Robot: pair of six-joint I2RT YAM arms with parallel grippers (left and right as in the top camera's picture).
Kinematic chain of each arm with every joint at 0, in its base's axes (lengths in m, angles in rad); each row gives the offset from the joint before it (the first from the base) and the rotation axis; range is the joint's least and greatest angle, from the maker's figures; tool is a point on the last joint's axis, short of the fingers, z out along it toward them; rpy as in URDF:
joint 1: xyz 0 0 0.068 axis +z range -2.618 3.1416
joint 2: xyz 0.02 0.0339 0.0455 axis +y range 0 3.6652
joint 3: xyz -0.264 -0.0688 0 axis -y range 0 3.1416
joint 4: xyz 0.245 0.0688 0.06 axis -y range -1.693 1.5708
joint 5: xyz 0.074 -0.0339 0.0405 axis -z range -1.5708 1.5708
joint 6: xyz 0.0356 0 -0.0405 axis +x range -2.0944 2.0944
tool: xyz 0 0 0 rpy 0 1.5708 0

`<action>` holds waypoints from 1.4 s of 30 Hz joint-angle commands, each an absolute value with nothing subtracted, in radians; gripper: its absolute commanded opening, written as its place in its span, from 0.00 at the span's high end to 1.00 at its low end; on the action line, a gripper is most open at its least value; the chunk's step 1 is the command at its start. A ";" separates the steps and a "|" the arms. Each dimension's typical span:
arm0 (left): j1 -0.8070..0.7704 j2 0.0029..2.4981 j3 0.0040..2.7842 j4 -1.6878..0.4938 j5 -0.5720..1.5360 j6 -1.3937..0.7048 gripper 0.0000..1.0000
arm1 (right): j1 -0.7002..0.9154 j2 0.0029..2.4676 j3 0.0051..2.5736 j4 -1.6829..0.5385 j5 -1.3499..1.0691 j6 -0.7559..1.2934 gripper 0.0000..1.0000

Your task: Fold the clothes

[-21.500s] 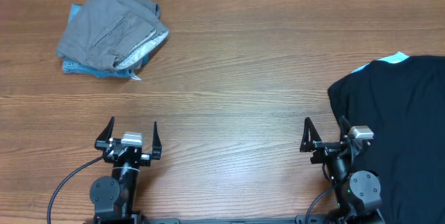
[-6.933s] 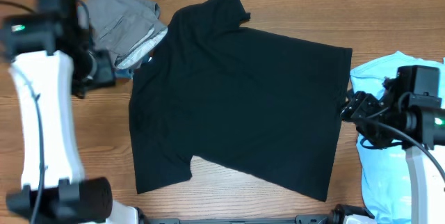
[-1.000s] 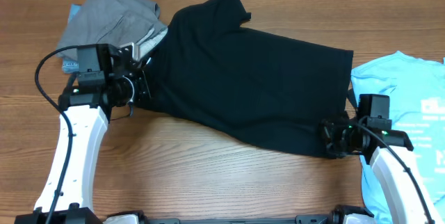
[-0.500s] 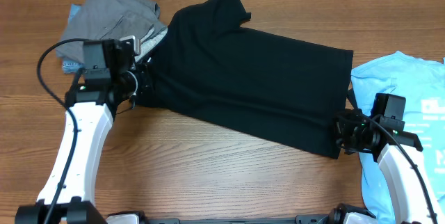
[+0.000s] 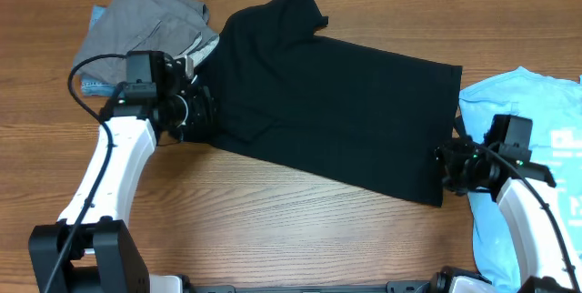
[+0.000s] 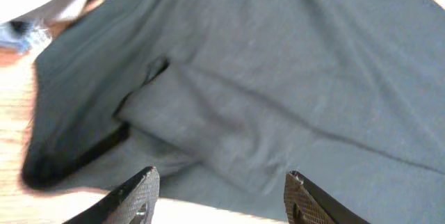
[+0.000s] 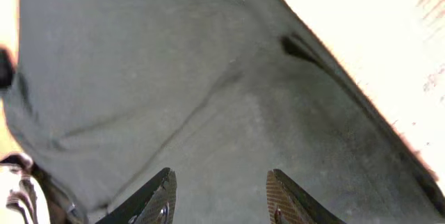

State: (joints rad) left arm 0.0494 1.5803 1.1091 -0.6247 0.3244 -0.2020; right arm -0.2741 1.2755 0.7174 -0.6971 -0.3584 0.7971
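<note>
The black T-shirt [image 5: 327, 102] of the clothes lies folded over in a long band, running from the upper middle of the table down to the right. My left gripper [image 5: 202, 113] sits at the band's left end. Its jaws are open in the left wrist view [image 6: 221, 190], just above the black cloth [image 6: 278, 78] and holding nothing. My right gripper [image 5: 443, 167] is at the shirt's lower right corner. It hangs open [image 7: 221, 195] over the dark fabric [image 7: 174, 78] with nothing between its fingers.
A pile of grey and blue garments [image 5: 145, 29] sits at the back left, touching the black shirt's edge. A light blue printed T-shirt [image 5: 532, 111] lies at the far right, under my right arm. Bare wooden table [image 5: 273, 229] runs along the front.
Both grippers were shut on the shirt's edge and have now opened and let it go. Since the first picture, the left has moved toward the back of the table; the right has come lower in nearly the same place.
</note>
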 commanded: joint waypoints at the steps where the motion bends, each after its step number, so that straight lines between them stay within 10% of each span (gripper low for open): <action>1: 0.072 1.567 1.195 -0.719 0.316 -0.130 0.41 | -0.276 1.224 0.871 -0.776 -0.361 0.649 0.55; 7: 0.044 1.570 1.208 -0.859 0.291 -0.032 0.46 | -0.275 1.225 1.100 -1.036 -0.360 0.469 0.52; 13: -0.016 1.594 1.207 -0.859 0.288 0.028 0.71 | -0.274 1.249 1.121 -1.102 -0.360 0.398 0.55; 32: -0.309 1.871 1.207 -0.699 0.033 0.134 0.48 | -0.163 1.440 1.120 -1.081 -0.360 0.307 0.55; 42: -0.309 1.887 1.207 -0.625 0.026 0.134 0.85 | -0.163 1.440 1.120 -1.079 -0.360 0.310 0.55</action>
State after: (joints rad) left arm -0.3073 1.8709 1.1919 -0.6319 0.0460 0.1207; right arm -0.1684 1.4391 1.1069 -1.0843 -0.3592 0.3145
